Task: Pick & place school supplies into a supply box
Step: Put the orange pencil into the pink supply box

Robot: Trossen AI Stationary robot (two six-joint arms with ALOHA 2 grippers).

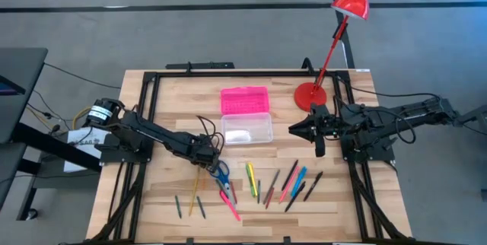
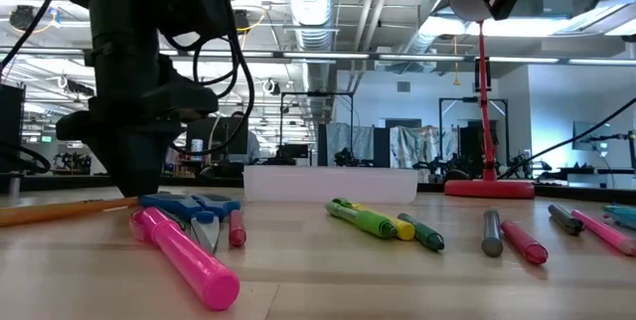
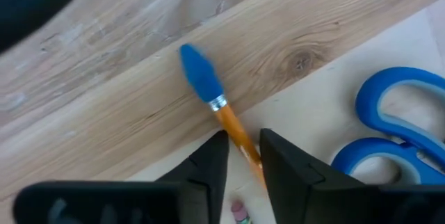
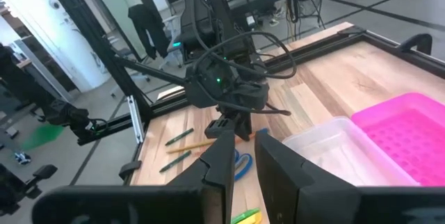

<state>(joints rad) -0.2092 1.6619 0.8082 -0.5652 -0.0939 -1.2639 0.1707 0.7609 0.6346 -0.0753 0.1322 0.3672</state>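
Note:
An orange pencil (image 3: 233, 126) with a blue eraser cap (image 3: 200, 74) lies flat on the table (image 1: 152, 199), left of the blue-handled scissors (image 3: 396, 126). My left gripper (image 3: 243, 156) points down over it, one finger on each side of the shaft, with a narrow gap showing beside the pencil. The supply box (image 1: 246, 129) stands behind with its pink lid (image 1: 245, 99) folded open. My right gripper (image 1: 293, 129) hangs level above the table to the right of the box, its fingers (image 4: 222, 158) a little apart with nothing between them. My left gripper stands astride the pencil's shaft (image 3: 240, 140), a short way behind the blue cap, coming from above and pointing down with the fingers across the pencil. One finger (image 3: 274, 158) lies close against the shaft; whether it touches, I cannot tell. The pencil lies flat on the table.
A pink marker (image 1: 228, 203), green and yellow markers (image 1: 251, 176) and several more pens (image 1: 293, 184) lie along the near part of the table. Two green pencils (image 1: 179, 205) lie at the near left. A red desk lamp's base (image 1: 310, 95) stands right of the pink lid.

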